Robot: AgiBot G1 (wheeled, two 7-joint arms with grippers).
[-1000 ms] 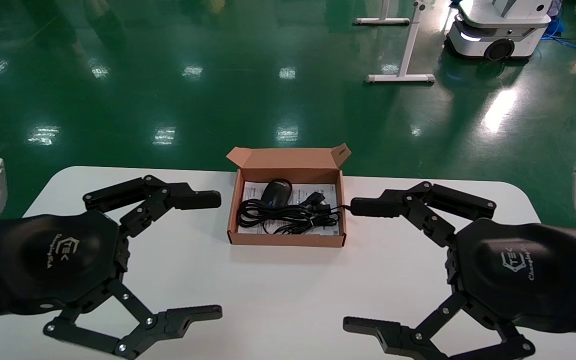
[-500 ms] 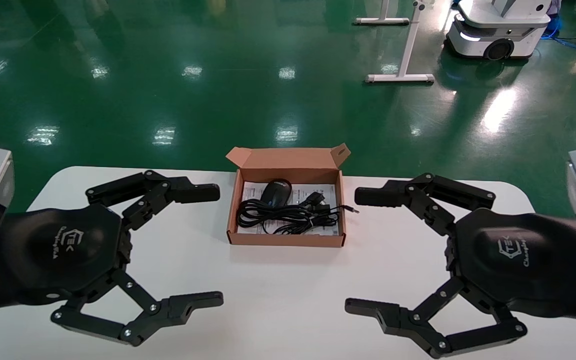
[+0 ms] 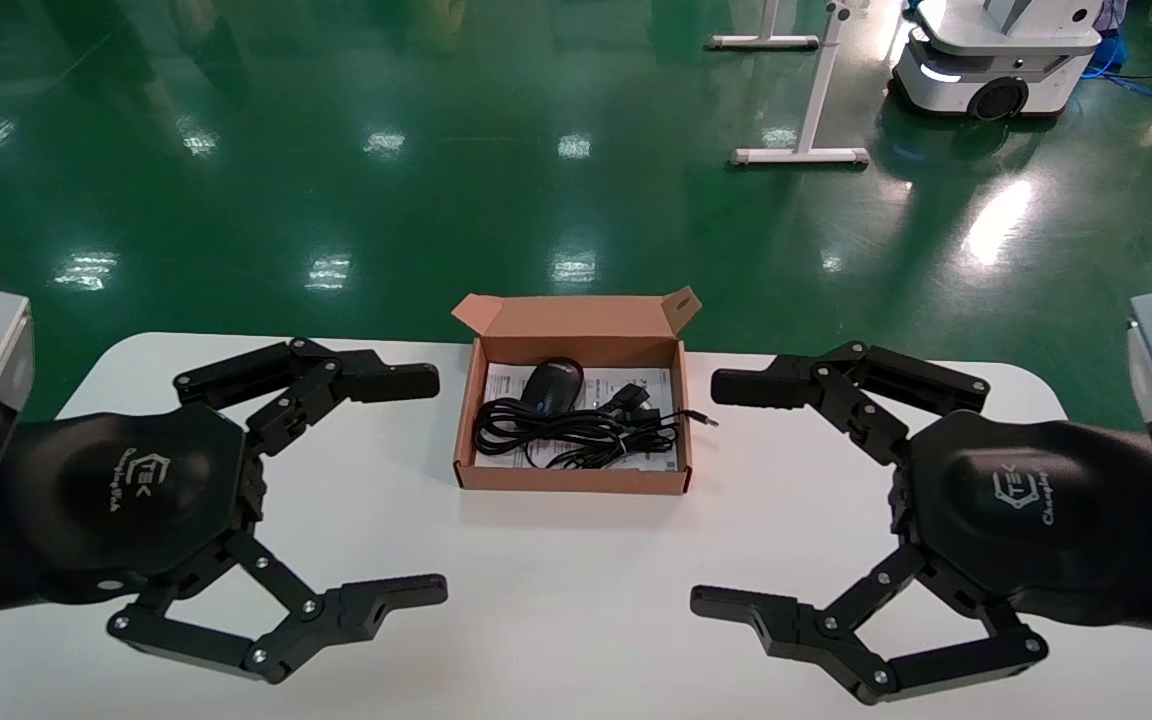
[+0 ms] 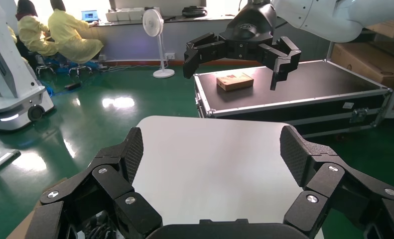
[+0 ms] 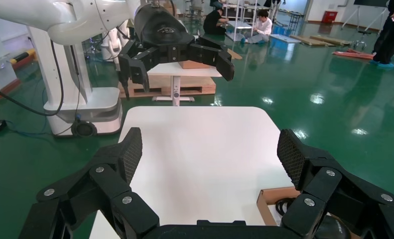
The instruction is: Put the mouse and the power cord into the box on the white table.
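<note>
The brown cardboard box [image 3: 572, 480] stands open at the far middle of the white table [image 3: 576, 600]. Inside it the black mouse [image 3: 551, 383] lies toward the back. The coiled power cord [image 3: 556, 437] lies in front of the mouse. A thin cable end with a plug [image 3: 701, 417] pokes out over the box's right wall. My left gripper [image 3: 428, 485] hovers open left of the box, holding nothing. My right gripper [image 3: 716, 494] hovers open to the box's right, also holding nothing. The right wrist view shows a box corner [image 5: 272, 196] beside my open right gripper [image 5: 209, 154]. The left wrist view shows bare table under my open left gripper [image 4: 212, 149].
Beyond the table lies green floor with a white mobile robot base [image 3: 996, 60] and a white stand [image 3: 806, 150] at the far right. A black flight case [image 4: 294, 94] carrying a small carton shows in the left wrist view.
The right gripper's far finger is clear of the cable end at the box's right wall. Both grippers stay open. The box's contents have not moved.
</note>
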